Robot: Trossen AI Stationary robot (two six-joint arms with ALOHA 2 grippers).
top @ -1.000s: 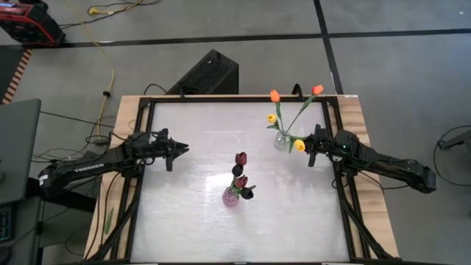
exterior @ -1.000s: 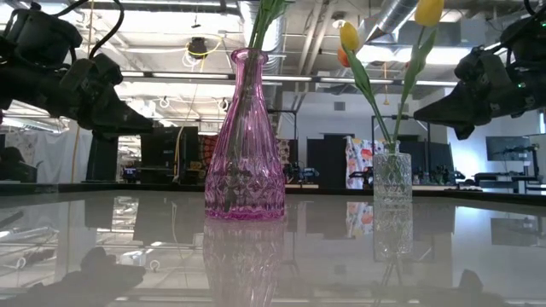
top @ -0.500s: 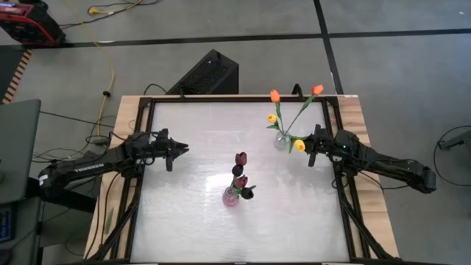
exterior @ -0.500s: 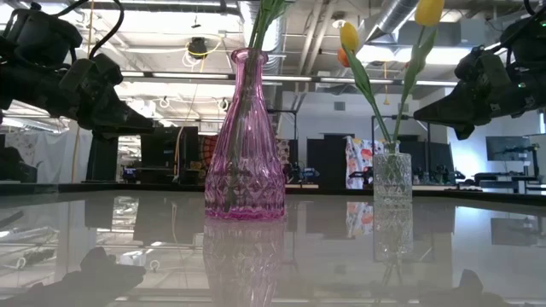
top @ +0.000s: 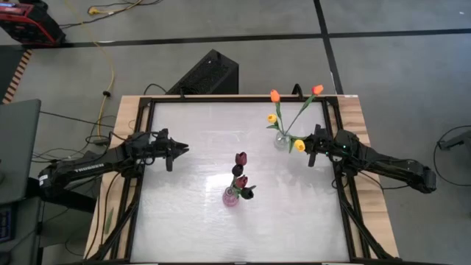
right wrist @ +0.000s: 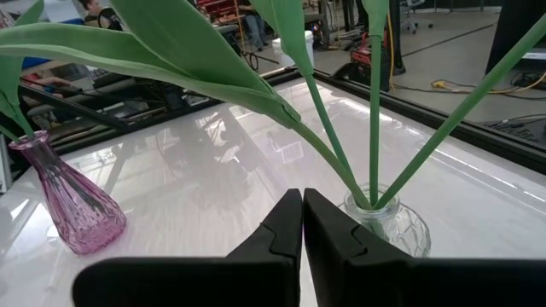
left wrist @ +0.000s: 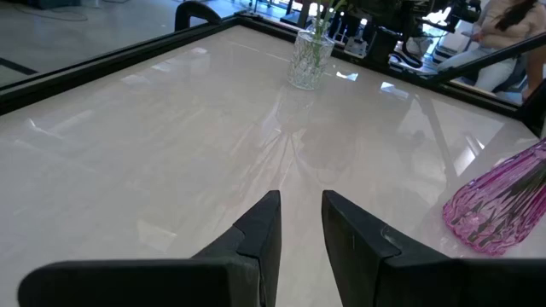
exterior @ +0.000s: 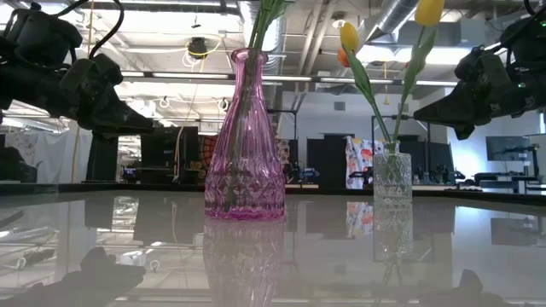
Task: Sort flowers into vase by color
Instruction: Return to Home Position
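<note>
A pink glass vase (top: 231,196) stands on its base near the table's middle and holds dark maroon tulips (top: 241,158). A clear glass vase (top: 282,140) stands at the far right and holds yellow tulips (top: 271,118) and orange-red tulips (top: 274,96) on long green stems (right wrist: 375,102). My right gripper (top: 309,149) is shut and hovers level just right of the clear vase (right wrist: 384,223), under its leaves. My left gripper (top: 184,148) hovers level over the table's left side with a small gap between its fingers (left wrist: 300,213), which hold nothing.
A black frame (top: 147,103) runs around the white tabletop. Beyond the far edge a black box (top: 206,73) stands on the floor. A person (left wrist: 512,17) shows past the table in the left wrist view. Bare tabletop lies between the two vases and my left gripper.
</note>
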